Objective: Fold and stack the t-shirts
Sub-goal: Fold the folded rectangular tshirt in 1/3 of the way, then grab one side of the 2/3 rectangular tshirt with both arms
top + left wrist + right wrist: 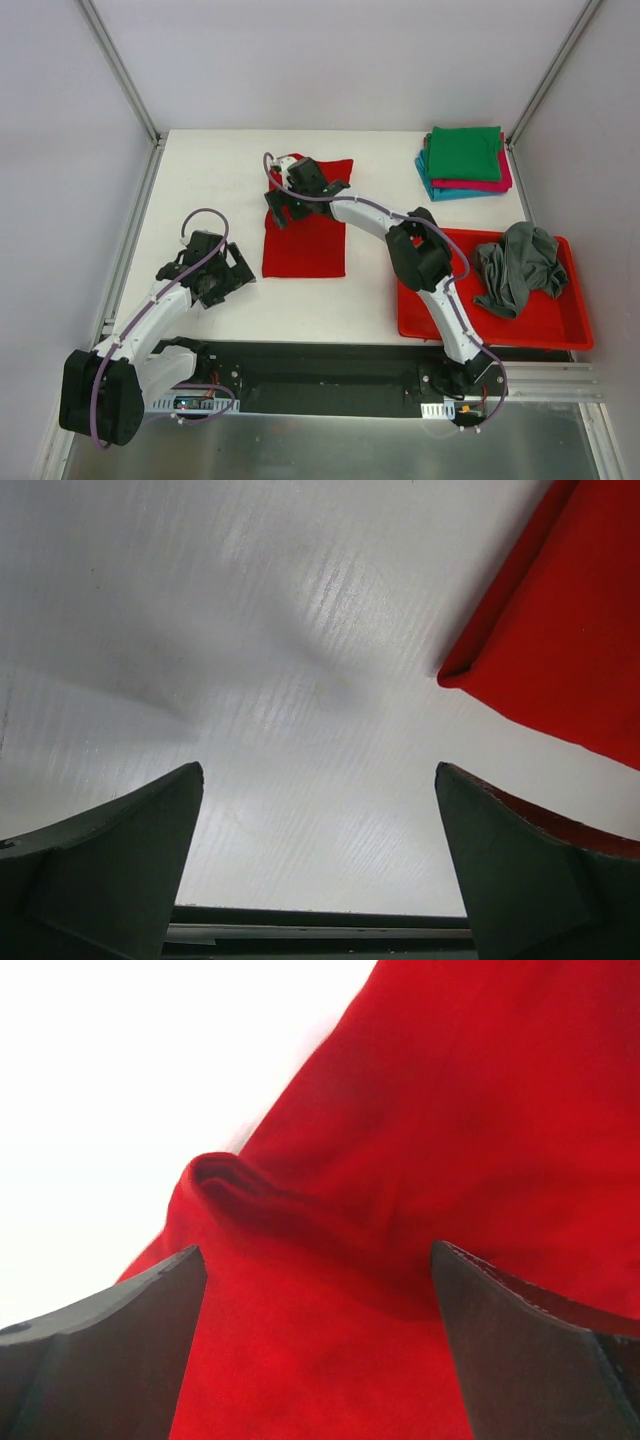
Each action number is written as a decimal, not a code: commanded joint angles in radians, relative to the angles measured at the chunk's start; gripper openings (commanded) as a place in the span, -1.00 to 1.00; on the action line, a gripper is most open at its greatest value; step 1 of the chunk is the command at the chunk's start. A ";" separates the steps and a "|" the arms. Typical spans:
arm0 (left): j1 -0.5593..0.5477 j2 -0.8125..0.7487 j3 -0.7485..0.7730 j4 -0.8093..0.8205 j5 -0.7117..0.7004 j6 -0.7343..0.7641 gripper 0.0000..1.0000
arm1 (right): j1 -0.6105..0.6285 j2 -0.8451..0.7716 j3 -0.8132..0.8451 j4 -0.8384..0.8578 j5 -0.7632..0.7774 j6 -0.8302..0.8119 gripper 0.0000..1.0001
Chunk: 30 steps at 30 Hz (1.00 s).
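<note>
T-shirt (305,245), red, beneath wide-open, empty right jaws; left jaws equally open, empty, beside its edge

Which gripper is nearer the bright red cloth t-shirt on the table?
Right. The right gripper hovers open over the red t-shirt's left side; the left gripper is open beside its left edge.

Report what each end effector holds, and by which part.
Nothing held: left end effector open over the table; right end effector open above a bunched edge of the red t-shirt.
</note>
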 commanded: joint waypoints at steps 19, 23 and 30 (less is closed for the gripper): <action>0.021 -0.002 -0.004 0.069 0.150 0.005 0.98 | -0.027 -0.687 -0.784 0.227 -0.005 -0.131 0.92; 0.019 0.081 0.022 0.122 0.164 -0.029 0.69 | -0.011 -0.775 -0.932 0.241 -0.080 -0.200 0.96; 0.016 0.304 0.112 0.203 0.298 -0.049 0.35 | 0.047 -0.724 -0.914 0.114 -0.061 -0.344 0.84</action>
